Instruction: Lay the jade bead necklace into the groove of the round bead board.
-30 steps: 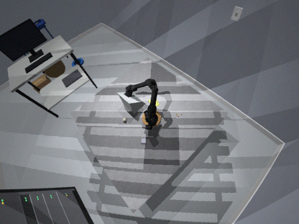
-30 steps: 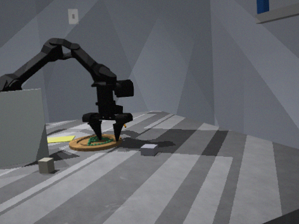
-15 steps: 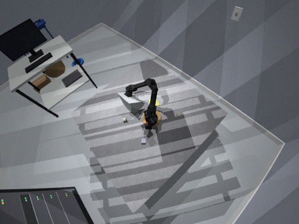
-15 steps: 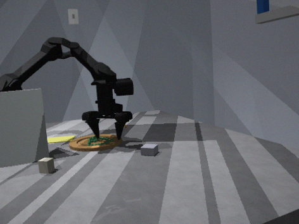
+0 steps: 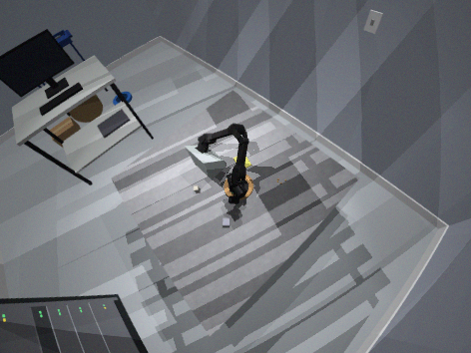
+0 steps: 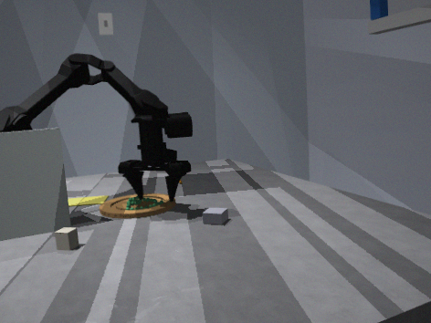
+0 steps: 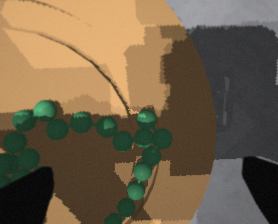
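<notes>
The round orange-tan bead board (image 5: 249, 186) (image 6: 114, 212) (image 7: 95, 47) lies flat under the gripper. The jade bead necklace (image 6: 132, 203) (image 7: 81, 122) lies on it in a bunched, irregular shape. In the wrist view its beads run across the board's inner area, with a small cluster at the thin curved groove line; one strand goes down from there near the line, and more beads bunch at the left. My gripper (image 6: 156, 199) (image 7: 148, 170) is open and empty, low over the board's edge. One finger is above the board beside the beads, the other at or just past the rim. The necklace's lower part is out of the wrist view.
A pale grey-green panel (image 5: 214, 163) (image 6: 29, 183) stands near the arm's base. A yellow flat piece (image 5: 246, 162) (image 6: 87, 201) lies behind the board. A beige block (image 5: 196, 188) (image 6: 67, 239) and a lavender block (image 5: 226, 222) (image 6: 215, 216) sit nearby, with small orange bits (image 5: 279, 180) beyond.
</notes>
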`<state>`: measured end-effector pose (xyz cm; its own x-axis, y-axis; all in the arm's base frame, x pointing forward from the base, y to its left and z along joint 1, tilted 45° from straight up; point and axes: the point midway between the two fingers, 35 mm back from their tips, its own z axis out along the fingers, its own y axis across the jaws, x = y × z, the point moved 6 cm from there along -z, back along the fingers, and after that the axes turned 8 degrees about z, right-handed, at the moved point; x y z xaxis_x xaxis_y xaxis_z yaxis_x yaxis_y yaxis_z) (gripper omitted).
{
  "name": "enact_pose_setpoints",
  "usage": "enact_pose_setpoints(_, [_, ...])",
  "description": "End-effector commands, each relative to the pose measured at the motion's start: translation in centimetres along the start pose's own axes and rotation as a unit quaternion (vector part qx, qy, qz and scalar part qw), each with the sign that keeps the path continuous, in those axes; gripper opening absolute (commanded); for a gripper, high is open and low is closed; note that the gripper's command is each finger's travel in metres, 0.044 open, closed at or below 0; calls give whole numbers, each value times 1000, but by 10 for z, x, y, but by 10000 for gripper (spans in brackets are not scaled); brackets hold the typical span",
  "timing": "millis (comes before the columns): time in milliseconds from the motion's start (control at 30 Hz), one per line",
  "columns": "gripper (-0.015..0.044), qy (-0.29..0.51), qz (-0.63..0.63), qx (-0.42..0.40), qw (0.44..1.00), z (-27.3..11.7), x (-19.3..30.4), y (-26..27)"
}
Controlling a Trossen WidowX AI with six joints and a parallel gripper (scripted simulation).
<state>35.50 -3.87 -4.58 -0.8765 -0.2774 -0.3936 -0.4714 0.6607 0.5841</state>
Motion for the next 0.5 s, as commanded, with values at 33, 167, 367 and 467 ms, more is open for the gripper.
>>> enact_pose_setpoints(33, [440,-1,-4,0,1000,-1,-1,0])
enact_pose_setpoints(167, [440,-1,-4,0,1000,-1,-1,0])
enact_pose_setpoints(367, [282,0,-113,1,994,-15,23,21])
enact_pose_setpoints(467, [204,0,-186,0,983,-24,40,36])
